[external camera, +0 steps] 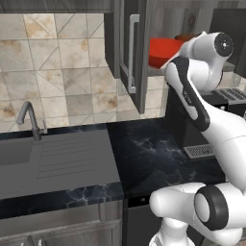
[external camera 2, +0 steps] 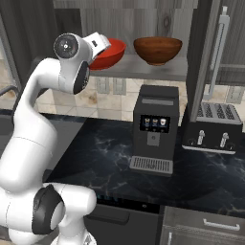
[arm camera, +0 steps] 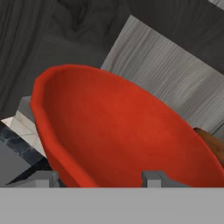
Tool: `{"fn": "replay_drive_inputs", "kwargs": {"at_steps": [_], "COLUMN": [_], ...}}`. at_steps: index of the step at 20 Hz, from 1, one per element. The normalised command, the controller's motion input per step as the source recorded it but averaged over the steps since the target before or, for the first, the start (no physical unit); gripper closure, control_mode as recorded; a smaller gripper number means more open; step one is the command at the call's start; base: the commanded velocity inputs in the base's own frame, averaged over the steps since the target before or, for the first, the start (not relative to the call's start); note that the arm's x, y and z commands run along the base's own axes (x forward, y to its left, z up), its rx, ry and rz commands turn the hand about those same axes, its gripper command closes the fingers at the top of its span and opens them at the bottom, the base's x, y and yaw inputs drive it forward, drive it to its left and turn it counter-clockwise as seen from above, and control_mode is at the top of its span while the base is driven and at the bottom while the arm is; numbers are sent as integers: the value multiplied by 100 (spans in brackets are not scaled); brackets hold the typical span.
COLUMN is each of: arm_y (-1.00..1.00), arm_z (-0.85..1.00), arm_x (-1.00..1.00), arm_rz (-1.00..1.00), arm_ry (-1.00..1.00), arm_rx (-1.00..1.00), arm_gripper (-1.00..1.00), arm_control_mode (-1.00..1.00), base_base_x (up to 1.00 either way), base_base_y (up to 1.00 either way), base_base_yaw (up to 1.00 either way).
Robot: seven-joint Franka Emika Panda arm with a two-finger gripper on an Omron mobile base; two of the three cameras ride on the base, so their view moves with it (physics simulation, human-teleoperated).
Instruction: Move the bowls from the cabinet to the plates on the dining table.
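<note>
The arm reaches up into the open cabinet [external camera 2: 143, 72], where the red bowl [external camera 2: 109, 53] sits on the shelf with the brown bowl [external camera 2: 157, 50] at its 3 o'clock. The gripper [arm camera: 99, 177] is spread, its fingertips straddling the red bowl's near rim, nothing pinched yet. This looks like the first pick: next, close on the rim and lift clear of the shelf.

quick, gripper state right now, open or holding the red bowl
gripper: open, its fingertips at the near rim of the red bowl, one on each side of the wall, not yet closed on it.
</note>
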Motion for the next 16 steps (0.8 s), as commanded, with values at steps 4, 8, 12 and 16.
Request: {"fn": "replay_drive_inputs", "kwargs": {"at_steps": [4, 8, 12, 16], "arm_y": [-8, -11, -14, -12], "arm_z": [31, 5, 0, -1], "arm_x": [-31, -33, -46, -63], "arm_rz": [0, 0, 0, 0], "arm_ry": [3, 3, 1, 0], "arm_rx": [2, 0, 0, 0], "arm_gripper": [100, 100, 100, 100], "arm_control_mode": [-100, -100, -100, -100], "base_base_x": [0, 0, 0, 0], "base_base_y": [0, 0, 0, 0], "base_base_yaw": [0, 0, 0, 0]}}
